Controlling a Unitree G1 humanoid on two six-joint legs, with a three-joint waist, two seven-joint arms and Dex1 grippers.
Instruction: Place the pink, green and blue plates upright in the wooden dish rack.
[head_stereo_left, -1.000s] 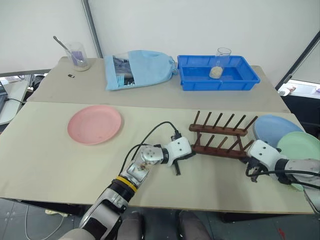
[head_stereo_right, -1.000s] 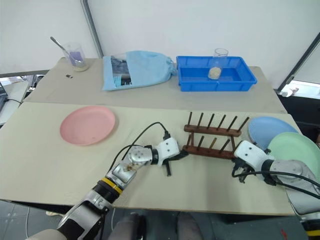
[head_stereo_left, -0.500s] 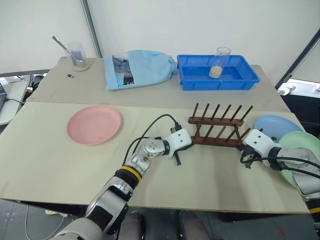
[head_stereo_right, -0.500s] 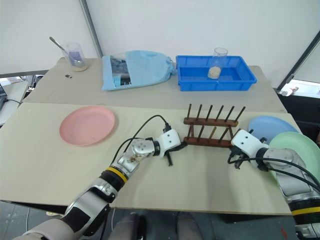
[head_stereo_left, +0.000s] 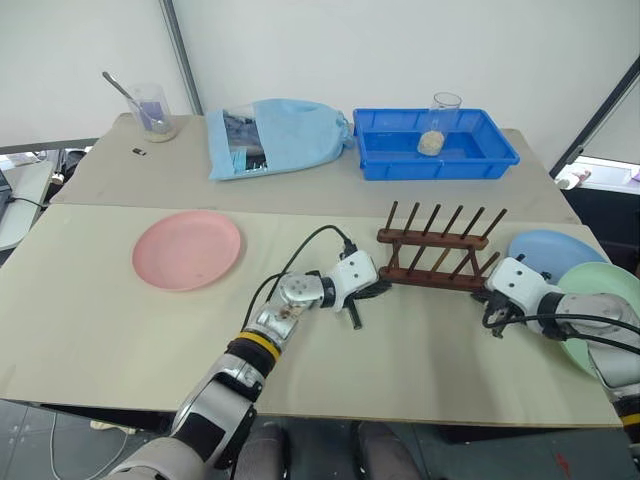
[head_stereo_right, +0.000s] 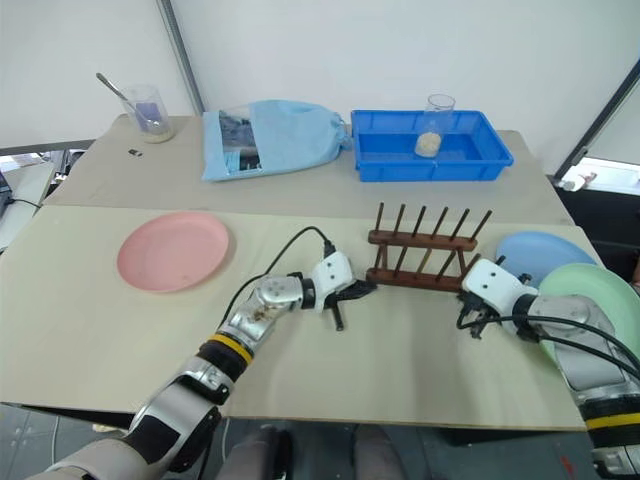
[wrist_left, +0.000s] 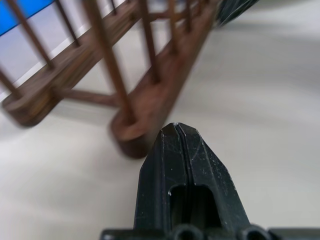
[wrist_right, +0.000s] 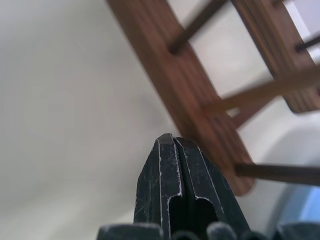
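Dark brown pegged wooden dish rack (head_stereo_left: 437, 258) stands empty, centre-right; left gripper (wrist_left: 176, 129) and right gripper (wrist_right: 166, 140) jaws closed, holding nothing.

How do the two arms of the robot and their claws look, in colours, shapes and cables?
Each arm ends in a white boxy wrist block carrying a claw of two black fingers: the left claw and the right claw. The left arm has a silver metal joint, then a yellow ring above a black and grey forearm. The right arm is grey and silver. A thin black cable loops along each wrist.
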